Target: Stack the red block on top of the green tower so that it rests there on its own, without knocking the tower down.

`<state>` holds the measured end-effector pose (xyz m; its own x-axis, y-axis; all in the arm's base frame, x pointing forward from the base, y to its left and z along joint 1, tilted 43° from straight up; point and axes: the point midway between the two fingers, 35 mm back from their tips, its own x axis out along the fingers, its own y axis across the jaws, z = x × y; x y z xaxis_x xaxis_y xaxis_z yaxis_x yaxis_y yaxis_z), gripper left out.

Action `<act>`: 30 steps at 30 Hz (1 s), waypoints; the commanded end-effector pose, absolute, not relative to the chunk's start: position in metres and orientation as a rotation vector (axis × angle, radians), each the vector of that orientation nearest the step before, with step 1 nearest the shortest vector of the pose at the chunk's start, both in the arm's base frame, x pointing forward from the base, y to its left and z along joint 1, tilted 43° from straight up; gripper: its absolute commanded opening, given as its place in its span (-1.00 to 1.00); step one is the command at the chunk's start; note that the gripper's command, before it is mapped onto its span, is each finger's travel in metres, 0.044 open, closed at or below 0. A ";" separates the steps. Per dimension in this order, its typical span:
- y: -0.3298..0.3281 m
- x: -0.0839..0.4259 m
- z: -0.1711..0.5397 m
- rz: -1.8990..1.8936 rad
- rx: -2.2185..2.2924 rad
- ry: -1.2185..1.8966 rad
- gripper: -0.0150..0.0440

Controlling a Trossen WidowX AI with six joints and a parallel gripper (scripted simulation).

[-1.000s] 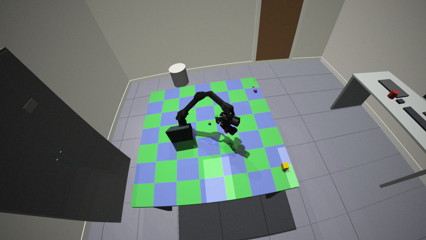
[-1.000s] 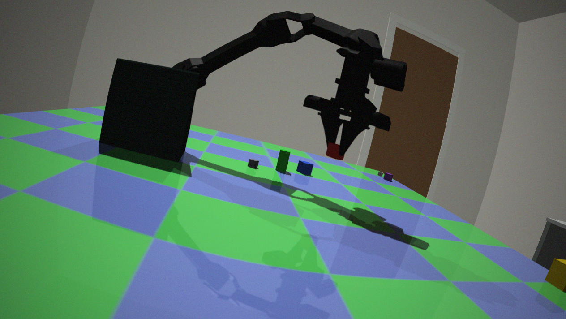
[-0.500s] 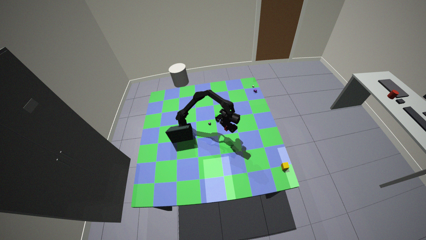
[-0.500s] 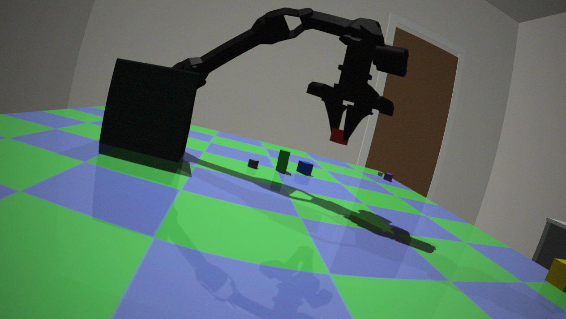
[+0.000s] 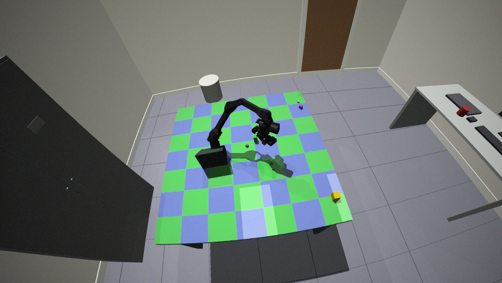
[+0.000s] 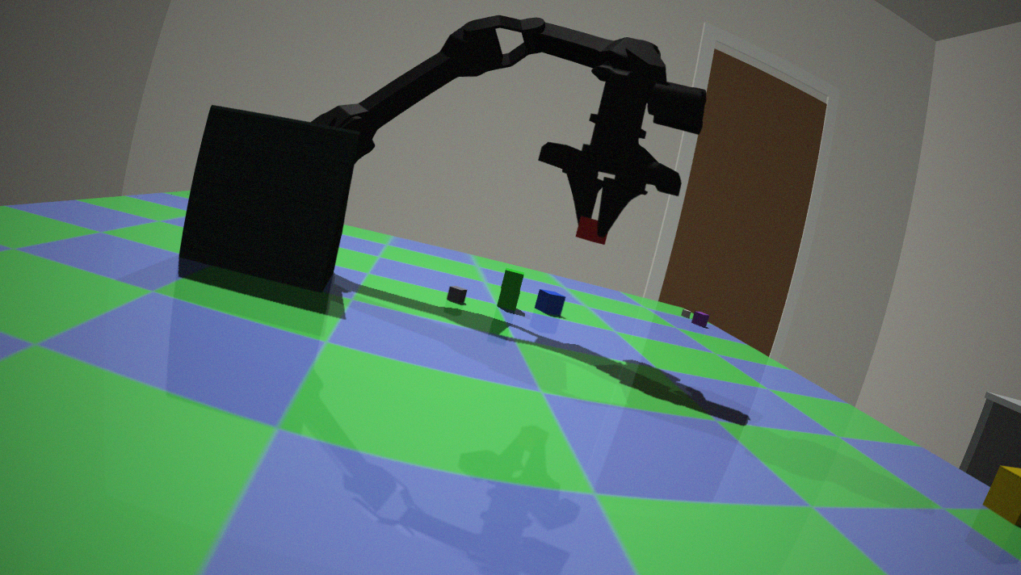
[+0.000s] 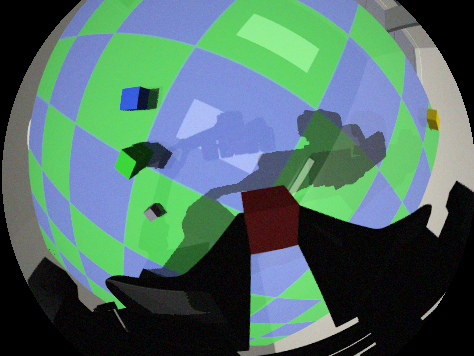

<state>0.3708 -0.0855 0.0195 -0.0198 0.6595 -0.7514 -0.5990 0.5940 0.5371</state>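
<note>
Red and cube-shaped, the small block (image 6: 591, 229) sits pinched between the tips of my black parallel-jaw gripper (image 6: 597, 217), which is clamped onto its sides and pointing downward. I hold it lifted well above the green-and-blue checkered worktop (image 6: 400, 400), touching nothing but my fingers. In the wrist view the red block (image 7: 272, 218) fills the gap between my two dark fingers, its top face toward the camera.

Below my gripper and off to one side stands the green tower (image 6: 510, 288), a tall upright dark-green block resting on the worktop; in the wrist view it lies to the left of my grip (image 7: 133, 161). Just beside the tower, on the side nearer my gripper, is a small blue cube (image 6: 549, 301), apart from the tower. On the tower's other side, a little farther from me, sits a tiny dark grey cube (image 6: 457, 293). Beyond my gripper, toward the brown door (image 6: 742, 192), a small purple cube (image 6: 700, 318) rests near the far edge of the worktop. Well away from me, at the worktop's corner, lies a yellow cube (image 5: 336, 196). My arm arches up from its black box-shaped base (image 6: 267, 192), whose shadow falls across the checkered squares.
</note>
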 end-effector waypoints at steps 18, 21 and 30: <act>-0.009 0.334 0.085 1.005 0.071 1.231 -0.49; 0.002 0.327 0.092 1.007 0.073 1.230 -0.49; 0.022 0.313 0.102 1.012 0.077 1.229 -0.49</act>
